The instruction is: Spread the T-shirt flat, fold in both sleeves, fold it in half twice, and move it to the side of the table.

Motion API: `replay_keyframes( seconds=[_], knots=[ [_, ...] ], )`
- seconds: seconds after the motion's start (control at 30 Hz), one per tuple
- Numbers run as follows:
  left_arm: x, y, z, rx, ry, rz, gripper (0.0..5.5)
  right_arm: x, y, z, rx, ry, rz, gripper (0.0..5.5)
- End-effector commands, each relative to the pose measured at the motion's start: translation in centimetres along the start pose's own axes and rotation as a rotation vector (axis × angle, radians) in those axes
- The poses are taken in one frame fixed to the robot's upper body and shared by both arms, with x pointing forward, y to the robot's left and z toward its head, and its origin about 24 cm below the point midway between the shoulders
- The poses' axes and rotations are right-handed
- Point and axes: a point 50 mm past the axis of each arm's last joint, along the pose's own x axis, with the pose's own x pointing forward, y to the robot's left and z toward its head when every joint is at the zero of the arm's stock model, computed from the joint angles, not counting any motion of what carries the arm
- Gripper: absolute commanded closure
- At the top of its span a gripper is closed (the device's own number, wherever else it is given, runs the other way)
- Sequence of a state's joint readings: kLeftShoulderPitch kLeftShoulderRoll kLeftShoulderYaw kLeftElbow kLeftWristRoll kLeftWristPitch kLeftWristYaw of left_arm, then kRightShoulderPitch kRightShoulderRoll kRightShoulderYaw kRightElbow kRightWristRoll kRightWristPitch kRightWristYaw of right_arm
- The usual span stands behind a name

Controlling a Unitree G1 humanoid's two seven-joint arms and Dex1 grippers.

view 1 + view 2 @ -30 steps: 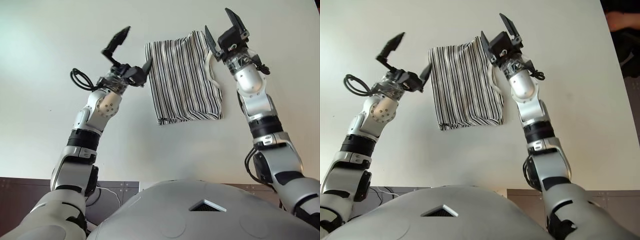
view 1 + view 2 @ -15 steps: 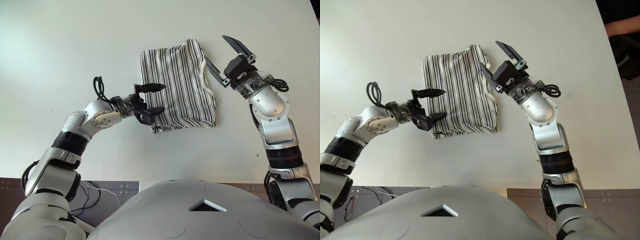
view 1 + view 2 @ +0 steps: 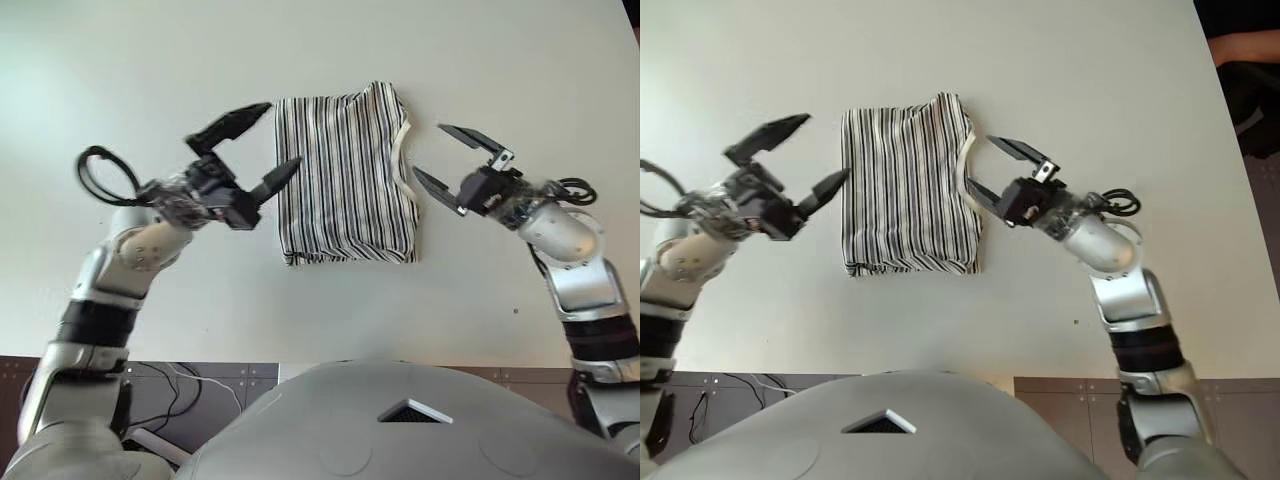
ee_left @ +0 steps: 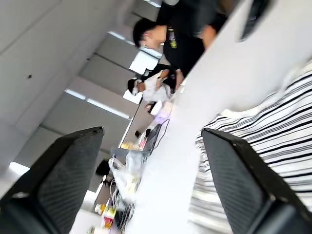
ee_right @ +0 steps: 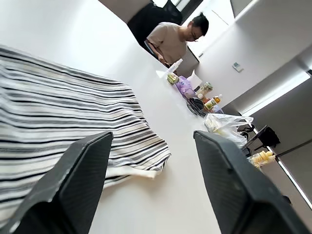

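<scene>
Striped T-shirt (image 3: 345, 180) lies flat near the middle of the white bench (image 3: 120, 60), folded into a compact rectangle, stripes running away from the robot. White collar trim (image 3: 402, 160) shows along its right edge.

Left end effector (image 3: 283, 134) is just beside the shirt's left edge, fingers spread wide apart, holding nothing. Its nearer fingertip is close to the fabric edge; can't tell if it touches.

Right end effector (image 3: 428, 150) is just beside the right edge by the collar trim, fingers also wide apart, empty. The two point inward at the shirt from opposite sides.

Left wrist view: two dark fingers (image 4: 63, 170) apart, striped cloth beyond them. Right wrist view: fingers (image 5: 73, 185) apart, shirt lying flat on the bench beyond.
</scene>
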State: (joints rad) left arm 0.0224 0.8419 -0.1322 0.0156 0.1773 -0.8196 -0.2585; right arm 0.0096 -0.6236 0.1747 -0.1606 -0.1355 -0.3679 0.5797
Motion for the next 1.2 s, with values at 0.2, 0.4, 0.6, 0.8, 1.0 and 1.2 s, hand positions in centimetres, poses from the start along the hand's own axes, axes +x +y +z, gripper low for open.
replay_keyframes(
  seconds=[0.2,0.4,0.6,0.8,1.0,1.2],
  knots=[
    [-6.6,-5.1,-1.3,-0.004,0.258,-0.53,0.99,-3.0,4.6,-2.3,-0.291,0.143,0.445,2.44],
    [-5.7,-7.4,-1.7,0.026,0.203,-0.695,0.99,-2.5,6.3,-2.8,-0.392,0.105,0.589,2.44],
    [-4.0,-8.5,-1.6,0.026,0.113,-0.738,0.99,-2.0,6.9,-2.3,-0.404,0.041,0.615,2.44],
    [-2.7,-8.9,-2.2,0.051,0.071,-0.775,1.35,-1.0,7.1,-2.3,-0.408,0.015,0.621,2.44],
    [-2.6,-9.2,-2.5,0.048,0.059,-0.801,2.35,-0.3,7.5,-2.8,-0.383,0.001,0.628,2.44],
    [-2.8,-9.4,-2.6,0.04,0.059,-0.803,3.29,-1.2,8.1,-2.3,-0.297,-0.023,0.664,2.44]
  ],
)
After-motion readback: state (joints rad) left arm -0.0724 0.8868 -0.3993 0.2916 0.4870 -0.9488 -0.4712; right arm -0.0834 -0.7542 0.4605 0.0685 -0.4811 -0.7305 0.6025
